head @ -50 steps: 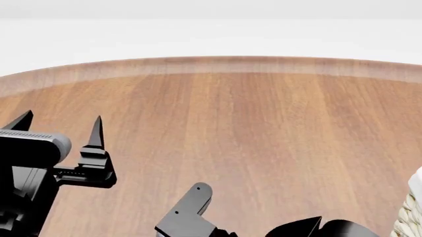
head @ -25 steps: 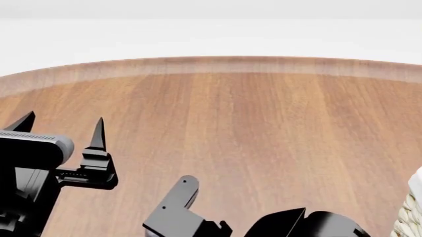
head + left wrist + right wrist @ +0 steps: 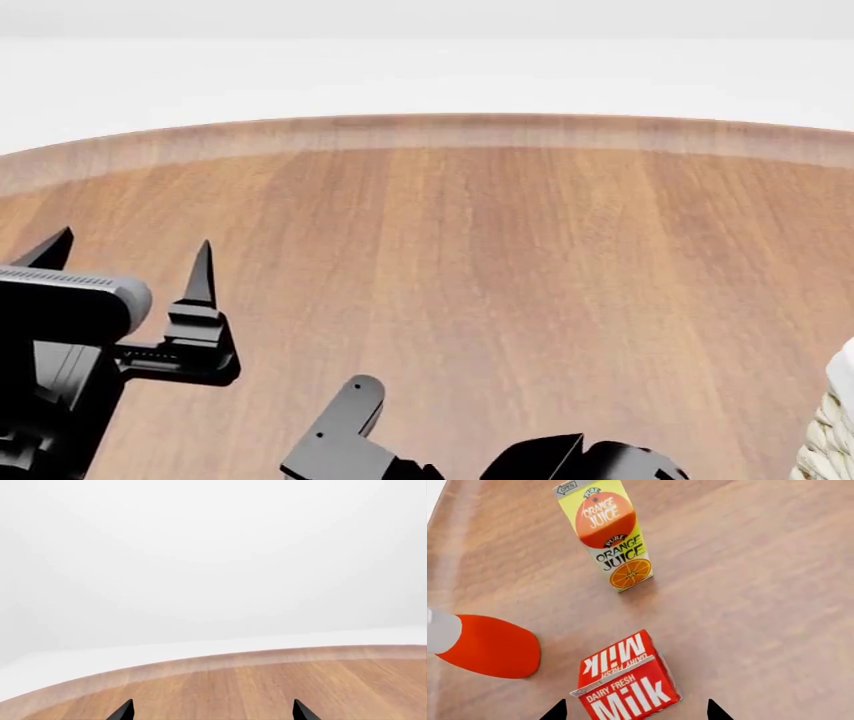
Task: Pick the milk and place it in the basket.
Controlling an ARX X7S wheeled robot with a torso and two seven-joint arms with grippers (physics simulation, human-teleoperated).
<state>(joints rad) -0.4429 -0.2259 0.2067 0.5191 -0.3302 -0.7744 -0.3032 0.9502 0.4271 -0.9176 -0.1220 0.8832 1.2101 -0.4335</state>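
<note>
Right now you are looking at three items through the right wrist camera: one milk [image 3: 627,682] carton, one orange juice carton [image 3: 606,532], and one red-orange bottle [image 3: 487,646] with a white neck, all standing on the wooden table [image 3: 760,580] and apart from one another. The milk is sitting below the two dark fingertips [image 3: 555,711] of the right gripper [image 3: 632,711], which are spreading wide above the carton without touching it. From the milk, the juice carton is standing off toward 12 o'clock and the bottle toward 9 o'clock in that picture. In the head view you are seeing one basket [image 3: 830,420], only a sliver of woven wall and white cloth rim at 4 o'clock on the picture's edge; what is inside it cannot be told. The milk itself is not showing in the head view. The left gripper [image 3: 131,262] is hovering over bare table at 8 o'clock, its two pointed fingers standing well apart and holding nothing; the left wrist camera is showing just their tips [image 3: 123,711] over the table's far rim [image 3: 220,661].
</note>
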